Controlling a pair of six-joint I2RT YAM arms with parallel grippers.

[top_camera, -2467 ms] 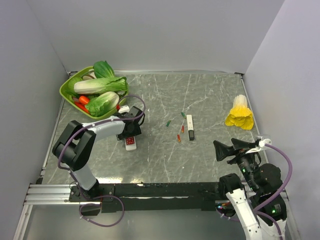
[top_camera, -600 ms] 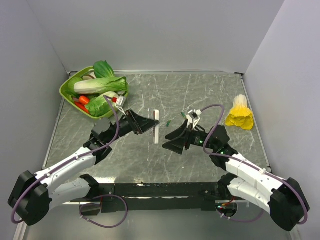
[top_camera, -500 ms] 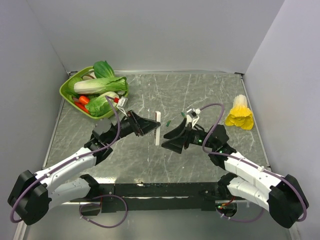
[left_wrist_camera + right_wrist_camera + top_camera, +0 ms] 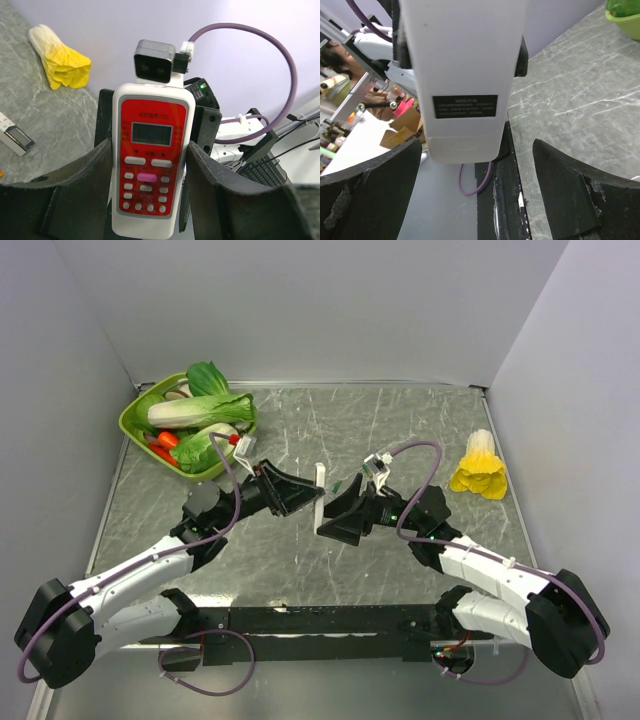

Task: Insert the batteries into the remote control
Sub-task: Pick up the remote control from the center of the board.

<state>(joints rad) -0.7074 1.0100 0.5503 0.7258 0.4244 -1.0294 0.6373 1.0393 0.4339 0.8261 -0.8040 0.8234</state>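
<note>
Left gripper (image 4: 305, 497) is squeezing the remote control (image 4: 148, 165); right gripper (image 4: 335, 512) is gaping apart and should be grabbing its back slowly.

The remote control (image 4: 319, 483) blocks room before right gripper (image 4: 333, 518).

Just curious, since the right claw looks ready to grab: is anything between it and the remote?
Nothing visible does. The right gripper, open, faces the white back of the remote with only air between them. The left gripper clamps the remote by its sides, off that path.
</note>
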